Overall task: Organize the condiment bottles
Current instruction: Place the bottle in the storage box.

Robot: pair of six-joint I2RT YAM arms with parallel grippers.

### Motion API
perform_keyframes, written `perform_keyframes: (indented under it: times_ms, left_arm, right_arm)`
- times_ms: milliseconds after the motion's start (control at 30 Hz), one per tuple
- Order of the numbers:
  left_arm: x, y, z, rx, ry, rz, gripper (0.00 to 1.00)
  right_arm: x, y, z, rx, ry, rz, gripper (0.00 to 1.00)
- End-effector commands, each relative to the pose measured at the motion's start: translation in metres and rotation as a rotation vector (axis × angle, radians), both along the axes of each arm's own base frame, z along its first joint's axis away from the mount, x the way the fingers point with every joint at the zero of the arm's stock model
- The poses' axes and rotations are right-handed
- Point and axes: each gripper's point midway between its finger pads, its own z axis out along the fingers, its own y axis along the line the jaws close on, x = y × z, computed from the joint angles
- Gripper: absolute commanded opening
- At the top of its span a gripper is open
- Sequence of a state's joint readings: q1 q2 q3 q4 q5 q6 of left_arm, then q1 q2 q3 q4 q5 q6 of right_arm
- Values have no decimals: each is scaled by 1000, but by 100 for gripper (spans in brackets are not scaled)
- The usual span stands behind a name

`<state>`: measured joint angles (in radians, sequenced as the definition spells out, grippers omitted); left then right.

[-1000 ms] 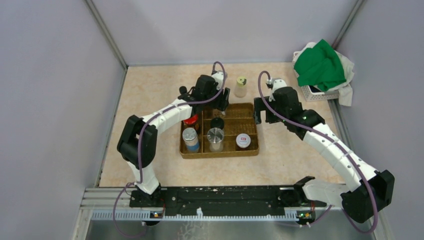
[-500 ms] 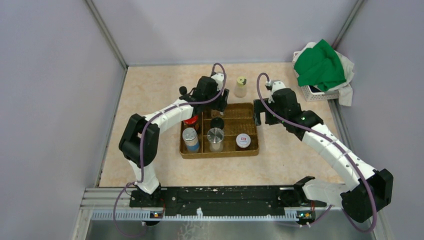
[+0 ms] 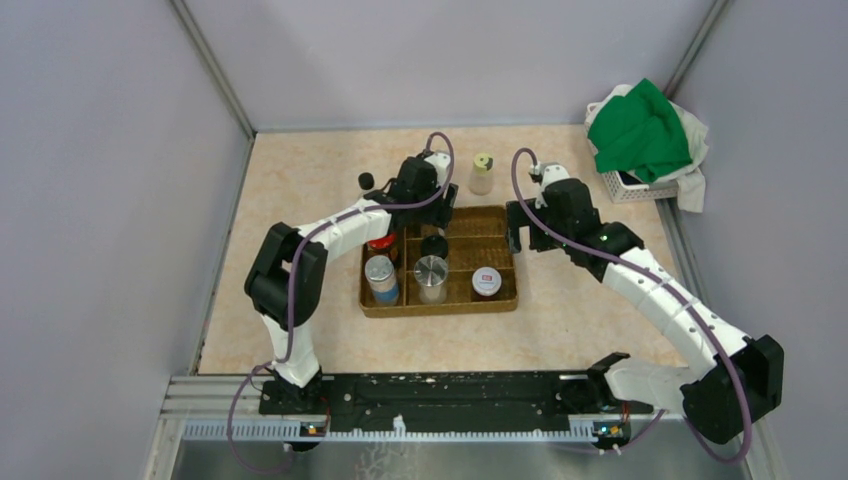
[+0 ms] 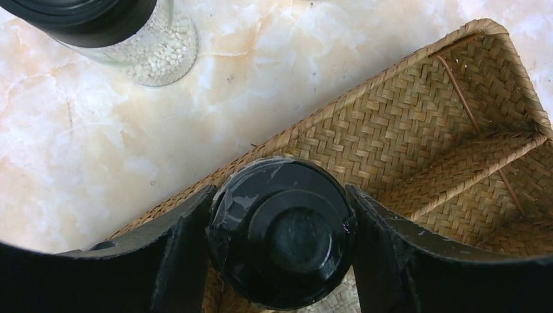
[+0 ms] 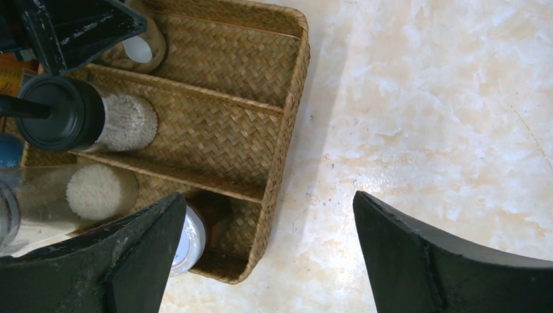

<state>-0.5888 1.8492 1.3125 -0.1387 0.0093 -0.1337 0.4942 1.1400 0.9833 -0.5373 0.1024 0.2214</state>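
Gripping a jar (image 4: 282, 238) by its glossy black lid are left jaws; right jaws gape empty.

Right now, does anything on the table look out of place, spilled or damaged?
Nothing is spilled or tipped. Two jars stand outside the woven tray: a yellow-green-lidded jar behind it and a black-capped jar off its back left corner. The cap of the black-lidded bottle held in the left gripper looks scuffed or taped.

Plain lilac-grey walls (image 3: 100, 150) enclose a pale marbled beige surface (image 3: 300, 190); a white basket (image 3: 640, 188) with green cloth (image 3: 640, 130) sits at its far right corner.
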Motion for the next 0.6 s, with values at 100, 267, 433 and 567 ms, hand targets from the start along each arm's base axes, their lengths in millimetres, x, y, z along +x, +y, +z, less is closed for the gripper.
perform_keyframes:
  times_ms: [100,267,433,567]
  left_arm:
    - [5,-7,19,-27,1,8,75]
    - [1,-6,22,-16,30,3,82]
    - [0,-5,35,-20,10,0,86]
    - [4,-1,52,-12,-22,17,87]
  right_arm:
    - [6,6,5,32,-25,4,98]
    - [5,7,4,39,-20,10,98]
    - [4,8,4,46,-17,9,98]
    - [4,9,4,50,-19,11,98]
